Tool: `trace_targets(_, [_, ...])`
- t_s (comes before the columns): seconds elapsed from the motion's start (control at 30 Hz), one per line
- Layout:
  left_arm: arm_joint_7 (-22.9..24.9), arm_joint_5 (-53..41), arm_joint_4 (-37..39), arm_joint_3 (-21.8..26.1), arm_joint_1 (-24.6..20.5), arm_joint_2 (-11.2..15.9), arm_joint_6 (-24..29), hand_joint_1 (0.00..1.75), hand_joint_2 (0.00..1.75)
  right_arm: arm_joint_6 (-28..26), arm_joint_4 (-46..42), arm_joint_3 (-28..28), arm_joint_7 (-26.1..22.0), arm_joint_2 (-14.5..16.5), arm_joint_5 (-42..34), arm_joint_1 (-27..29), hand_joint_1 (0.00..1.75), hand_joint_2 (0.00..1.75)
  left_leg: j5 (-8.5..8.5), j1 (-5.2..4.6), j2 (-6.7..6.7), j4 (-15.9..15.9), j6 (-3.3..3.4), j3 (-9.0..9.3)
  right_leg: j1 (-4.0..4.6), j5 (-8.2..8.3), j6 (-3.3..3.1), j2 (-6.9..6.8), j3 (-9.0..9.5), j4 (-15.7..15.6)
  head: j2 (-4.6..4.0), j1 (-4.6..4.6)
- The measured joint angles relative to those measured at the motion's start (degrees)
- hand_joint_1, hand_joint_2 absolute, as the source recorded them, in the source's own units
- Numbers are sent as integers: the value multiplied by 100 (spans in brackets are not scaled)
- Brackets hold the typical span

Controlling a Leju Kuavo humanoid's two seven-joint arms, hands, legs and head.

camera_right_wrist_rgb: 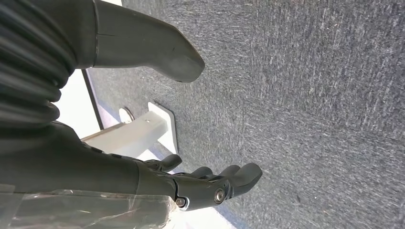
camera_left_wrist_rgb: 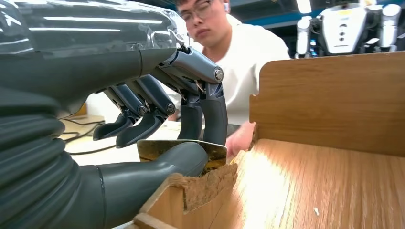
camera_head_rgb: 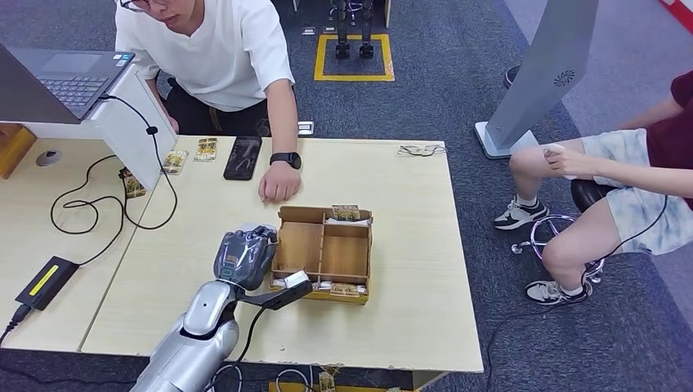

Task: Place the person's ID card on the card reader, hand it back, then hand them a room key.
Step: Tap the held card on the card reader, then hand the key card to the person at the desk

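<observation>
Pinching a gold-patterned card point(camera_left_wrist_rgb: 184, 149) between thumb and fingers, the left hand point(camera_head_rgb: 243, 256) is hovering just beside the wooden box point(camera_head_rgb: 324, 253), at the wall nearest the laptop side of the table point(camera_head_rgb: 409, 245). In the left wrist view the card is lying roughly flat, its long axis running across the hand, its far edge just over a chipped corner of the box wall. Whether it is the ID card or a room key I cannot tell from its face; similar patterned cards are sitting in the box's compartments and beyond the box near a black phone point(camera_head_rgb: 243, 157).

The person's hand point(camera_head_rgb: 279, 184) is resting on the table just beyond the box's far corner, straight ahead of the left hand and near it. The handover, as I judge it, is turning on that line: the card needs carrying forward, away from the robot, past the box's corner to that waiting hand.

The right hand point(camera_right_wrist_rgb: 210, 183) is hanging over grey carpet, fingers loosely apart and holding nothing, so the left hand is much the nearer one.
</observation>
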Motion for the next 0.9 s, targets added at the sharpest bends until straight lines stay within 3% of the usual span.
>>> trace_targets(0.33, [-259, 304, 0, -232, -67, 135, -363, 175, 175, -3, -5, 107, 10, -7, 0, 0, 0, 175, -1, 0, -4, -1, 1, 23, 0, -2, 0, -6, 26, 0, 0, -1])
trace_targets(0.9, [-261, 347, 0, -328, -73, 186, -390, 175, 175, -10, -5, 145, 23, -10, 0, 0, 0, 175, -1, 0, -4, -1, 1, 36, 0, -2, 0, -6, 40, 0, 0, 0])
